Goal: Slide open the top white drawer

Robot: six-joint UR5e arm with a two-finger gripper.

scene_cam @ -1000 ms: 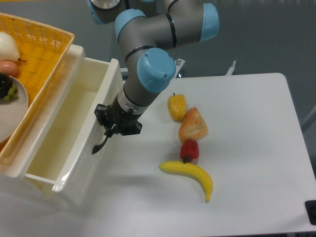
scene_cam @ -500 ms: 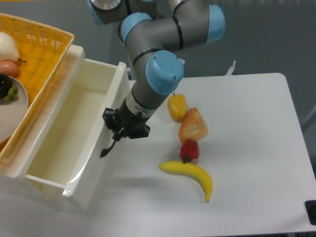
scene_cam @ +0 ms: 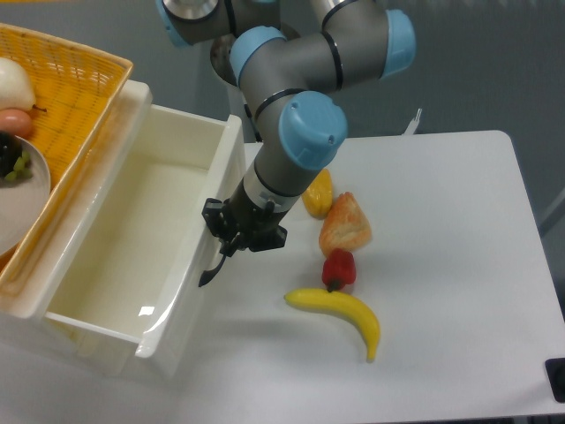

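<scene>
Top white drawer (scene_cam: 132, 247), a wide shallow glossy box, stands pulled well out at the left, its inside bare. At its front face we have the black two-finger gripper (scene_cam: 231, 240) closed around the black curved handle (scene_cam: 212, 269). We judge a straight, level pull to the right best, the grip held firm, stopping short of the yellow banana (scene_cam: 340, 314) nearby. Farther left sits the yellow wicker basket (scene_cam: 66, 88).

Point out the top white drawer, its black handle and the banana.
top white drawer (scene_cam: 132, 238): fixed camera view, on the bare inside floor of the open box.
black handle (scene_cam: 210, 272): fixed camera view, on its lower curved end.
banana (scene_cam: 340, 311): fixed camera view, on its middle.
</scene>
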